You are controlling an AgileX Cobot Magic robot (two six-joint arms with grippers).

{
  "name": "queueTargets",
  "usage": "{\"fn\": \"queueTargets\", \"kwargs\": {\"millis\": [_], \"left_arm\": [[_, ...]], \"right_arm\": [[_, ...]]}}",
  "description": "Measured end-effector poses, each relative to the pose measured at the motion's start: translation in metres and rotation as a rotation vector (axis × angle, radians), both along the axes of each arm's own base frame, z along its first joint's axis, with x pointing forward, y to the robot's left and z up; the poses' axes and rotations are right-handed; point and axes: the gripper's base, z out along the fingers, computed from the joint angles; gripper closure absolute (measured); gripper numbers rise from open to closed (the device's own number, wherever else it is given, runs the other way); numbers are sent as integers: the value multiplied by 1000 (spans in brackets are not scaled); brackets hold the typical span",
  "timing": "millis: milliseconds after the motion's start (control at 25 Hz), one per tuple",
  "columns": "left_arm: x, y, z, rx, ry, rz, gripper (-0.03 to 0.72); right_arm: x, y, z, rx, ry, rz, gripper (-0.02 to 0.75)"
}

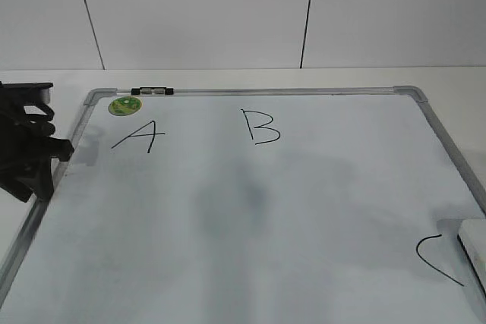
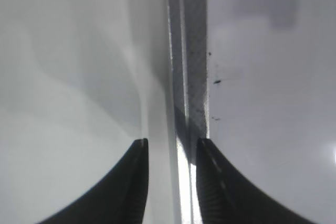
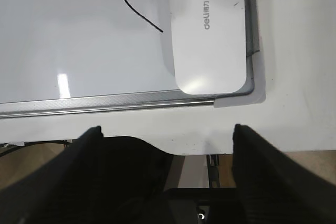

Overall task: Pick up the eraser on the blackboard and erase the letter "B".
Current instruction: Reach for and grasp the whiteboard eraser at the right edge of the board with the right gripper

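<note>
Exterior view: we see the letter "B" (image 1: 261,127) near the blackboard's (image 1: 425,105) top edge, the eraser (image 1: 474,248) well apart at the right edge beside the "C" (image 1: 437,257); a long carry may smear the "C".

Left wrist view: our left gripper (image 2: 172,153) stands narrowly parted over the frame.

Right wrist view: our right gripper (image 3: 167,129) gapes wide and empty short of the eraser (image 3: 209,30); the corner frame could snag a finger.

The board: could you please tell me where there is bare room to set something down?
The board is bare across its middle, below the A and B and left of the C. The near right corner is crowded by the eraser.
</note>
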Motion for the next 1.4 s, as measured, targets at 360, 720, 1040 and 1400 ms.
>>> {"fn": "queueTargets", "kwargs": {"millis": [360,720,1040,1400], "left_arm": [[2,0,-4,0,22,0,486],[2,-2,-3,-16,27,21,669],[2,0,-3,-16,27,31,669],[2,0,-3,-16,27,31,669]], "right_arm": [[0,-1,0,-15,0,-1,154],[0,-1,0,-16,0,-1,154],[3,-4,-2,-47,16,-1,112],[35,-6,-20,-75,70,-5,69]]}}
